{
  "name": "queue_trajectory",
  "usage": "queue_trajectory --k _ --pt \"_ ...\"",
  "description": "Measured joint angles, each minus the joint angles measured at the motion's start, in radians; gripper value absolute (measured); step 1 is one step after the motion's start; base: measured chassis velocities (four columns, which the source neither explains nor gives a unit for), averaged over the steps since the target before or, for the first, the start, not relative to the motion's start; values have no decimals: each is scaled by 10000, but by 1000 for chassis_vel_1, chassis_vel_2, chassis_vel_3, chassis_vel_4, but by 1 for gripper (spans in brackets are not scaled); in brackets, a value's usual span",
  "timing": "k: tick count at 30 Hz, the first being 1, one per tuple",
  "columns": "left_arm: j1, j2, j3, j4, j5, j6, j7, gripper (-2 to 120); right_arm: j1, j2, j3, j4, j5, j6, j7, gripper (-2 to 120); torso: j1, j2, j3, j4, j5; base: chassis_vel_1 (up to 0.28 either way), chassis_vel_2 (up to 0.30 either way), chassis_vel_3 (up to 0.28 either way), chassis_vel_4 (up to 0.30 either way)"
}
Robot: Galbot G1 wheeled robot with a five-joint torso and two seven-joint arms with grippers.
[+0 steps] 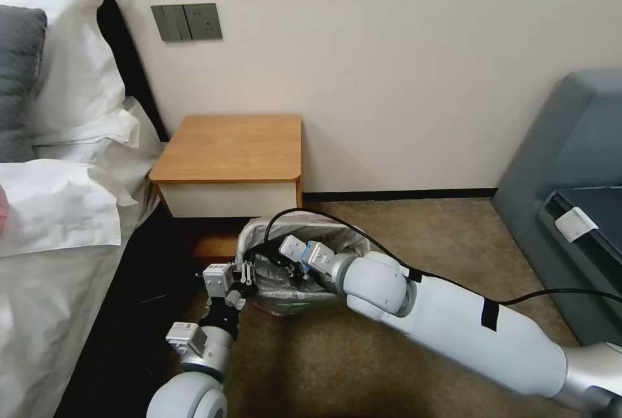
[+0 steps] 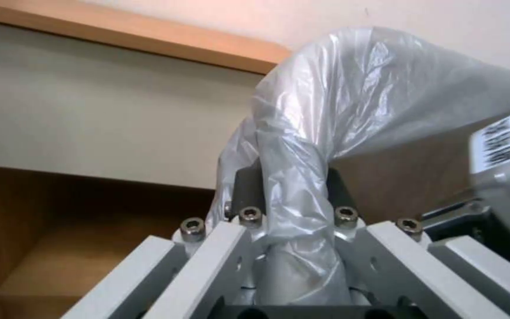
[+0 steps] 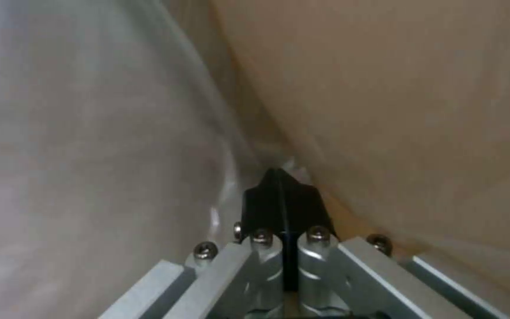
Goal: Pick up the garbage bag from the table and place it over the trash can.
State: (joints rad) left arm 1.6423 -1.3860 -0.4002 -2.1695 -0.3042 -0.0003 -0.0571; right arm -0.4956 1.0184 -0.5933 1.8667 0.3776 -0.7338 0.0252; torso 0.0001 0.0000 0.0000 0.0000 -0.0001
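I see my left gripper pinching the garbage bag at the trash can; right gripper is fully closed (inside the bag), holding nothing I can see.

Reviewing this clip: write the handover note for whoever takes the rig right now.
Left gripper: shut on a bunched fold of the garbage bag at the can's near-left rim.
Right gripper: shut, pushed down inside the bag.
Trash can: on the carpet in front of the table.
Done: bag off the table, draped over the can's opening.
Left: seat the rim all round, release, withdraw.
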Motion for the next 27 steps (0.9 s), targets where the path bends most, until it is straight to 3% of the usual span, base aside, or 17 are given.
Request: queue_trajectory --k 10,21,23,24,25,27 --pt "14 -23 4 -9 -212 116 -87 5 -88 -24 97 -38 89 11 54 0 -1 0 0 1 3 0 0 0 0" --pt "-227 -70 -116 422 -830 548 -662 5 -532 -1053 1308 2142 3739 24 1753 0 0 0 0 0 2 0 0 0 0" --pt "-245 -68 -91 582 -1030 988 -1105 5 -970 -1473 2379 3183 5660 31 2747 0 -1 0 0 1 1 0 0 0 0" --pt "-117 43 -54 744 -1388 1686 -1684 5 -2349 -2233 3649 4446 5353 1070 3606 0 -1 0 0 0 1 0 0 0 0" --pt "-117 43 -54 744 -1388 1686 -1684 5 -2349 -2233 3649 4446 5353 1070 3606 0 -1 0 0 0 1 0 0 0 0" --pt "71 190 75 630 -1891 2277 -2133 5 -3668 -2455 4642 4822 3981 1620 3672 8 -1 0 -1 -3 2 0 0 0 0"
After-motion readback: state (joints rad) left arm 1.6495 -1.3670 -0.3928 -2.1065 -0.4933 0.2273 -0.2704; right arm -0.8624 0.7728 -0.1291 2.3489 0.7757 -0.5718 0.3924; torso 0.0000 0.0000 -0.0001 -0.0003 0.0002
